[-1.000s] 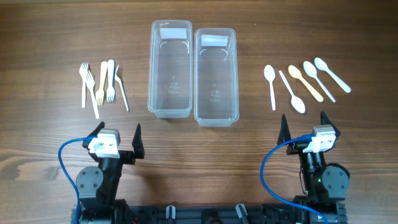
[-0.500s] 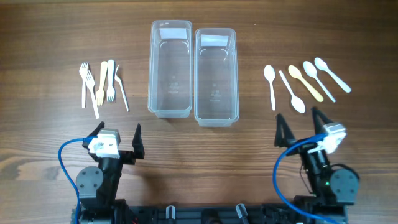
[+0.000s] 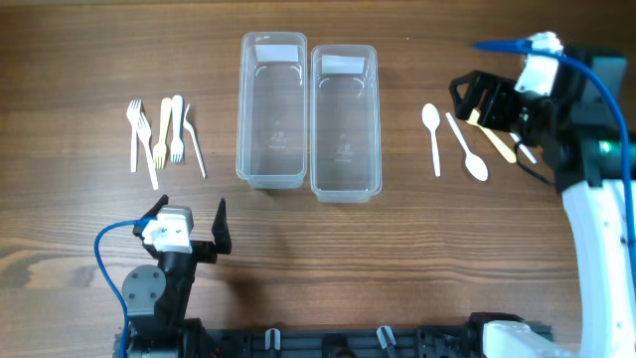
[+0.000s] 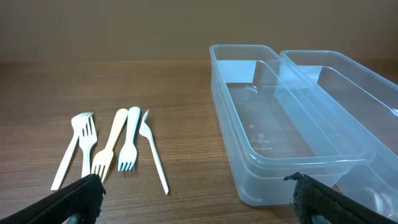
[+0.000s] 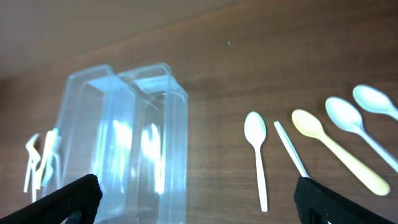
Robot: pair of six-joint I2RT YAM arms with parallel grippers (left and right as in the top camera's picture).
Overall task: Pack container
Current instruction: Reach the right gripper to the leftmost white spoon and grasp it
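Five spoons (image 5: 309, 123) lie under my spread-open right gripper (image 3: 485, 102), upper right, all but one handle running down-frame; my open left gripper (image 3: 189, 211) is far off.

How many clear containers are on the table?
2. The left container lies near the middle of the overhead view; the right container lies directly beside it, long sides together. No further one seems hidden.

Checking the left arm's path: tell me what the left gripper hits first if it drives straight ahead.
Probably the slim white utensil at the right of the fork row, if the left gripper runs low enough; its height is unclear. The left container sits just right of that line.
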